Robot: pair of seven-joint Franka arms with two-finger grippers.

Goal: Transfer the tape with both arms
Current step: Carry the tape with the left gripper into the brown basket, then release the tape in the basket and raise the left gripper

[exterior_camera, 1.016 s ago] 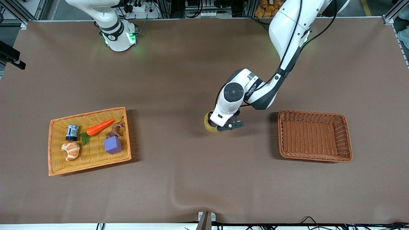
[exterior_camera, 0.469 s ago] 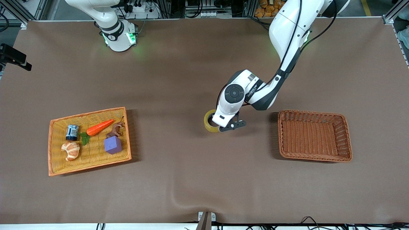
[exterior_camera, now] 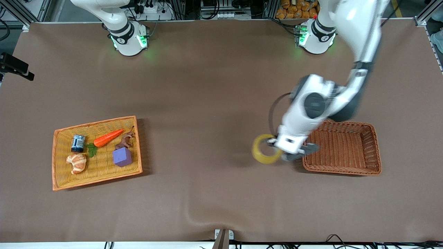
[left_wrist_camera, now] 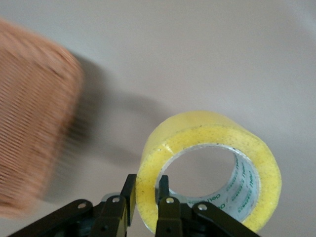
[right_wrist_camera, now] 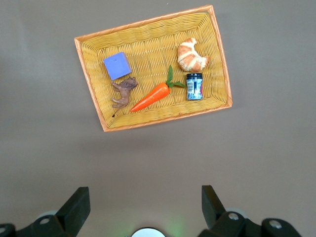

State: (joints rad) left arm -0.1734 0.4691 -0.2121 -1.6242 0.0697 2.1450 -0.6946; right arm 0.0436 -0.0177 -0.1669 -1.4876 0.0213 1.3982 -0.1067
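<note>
The tape (exterior_camera: 263,154) is a yellowish ring with a grey core. My left gripper (exterior_camera: 279,149) is shut on its wall and holds it up over the table, right beside the brown wicker basket (exterior_camera: 341,170). In the left wrist view one finger sits inside the ring and one outside, and the left gripper (left_wrist_camera: 146,190) pinches the tape (left_wrist_camera: 197,138). My right gripper (right_wrist_camera: 145,197) is open and empty, held high over the table with the yellow tray (right_wrist_camera: 148,22) below it. The right arm waits.
The yellow tray (exterior_camera: 97,121) at the right arm's end holds a carrot (exterior_camera: 108,137), a croissant (exterior_camera: 77,163), a purple block (exterior_camera: 122,157), a small can (exterior_camera: 78,143) and a toy horse (exterior_camera: 126,139). The brown basket (left_wrist_camera: 34,123) has nothing in it.
My left gripper has lifted the tape off the middle of the table and carried it toward the left arm's end, up to the brown basket. The right arm has barely moved.
</note>
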